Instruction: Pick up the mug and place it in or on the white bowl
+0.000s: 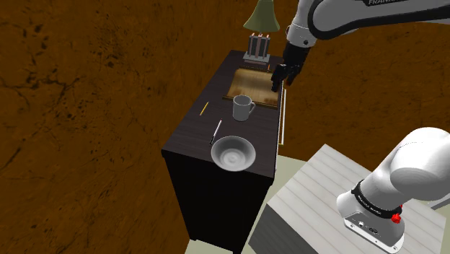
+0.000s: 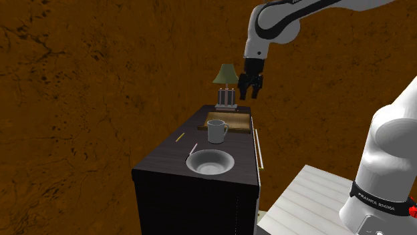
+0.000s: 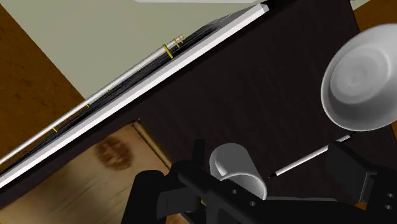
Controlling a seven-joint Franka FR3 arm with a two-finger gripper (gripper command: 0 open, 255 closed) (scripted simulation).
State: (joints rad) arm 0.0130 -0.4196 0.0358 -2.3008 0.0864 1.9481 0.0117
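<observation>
A pale grey mug (image 1: 242, 108) (image 2: 216, 131) stands upright on the dark cabinet top (image 1: 195, 133), handle toward the shoulder view's right. The white bowl (image 1: 232, 153) (image 2: 210, 162) sits just in front of it, near the cabinet's front edge. My black gripper (image 1: 280, 78) (image 2: 249, 88) hangs open in the air, well above the cabinet's far right part and apart from the mug. In the wrist view the mug (image 3: 235, 167) shows between my spread fingers (image 3: 153, 191), far below them, with the bowl (image 3: 361, 79) beyond it.
A wooden tray (image 1: 252, 86) lies behind the mug. A small rack (image 1: 258, 47) and a green lamp (image 1: 261, 14) stand at the back. A yellow pencil (image 1: 204, 109) and a pen (image 1: 215, 132) lie beside the mug. A pale rod (image 1: 283, 115) runs along the cabinet's right edge.
</observation>
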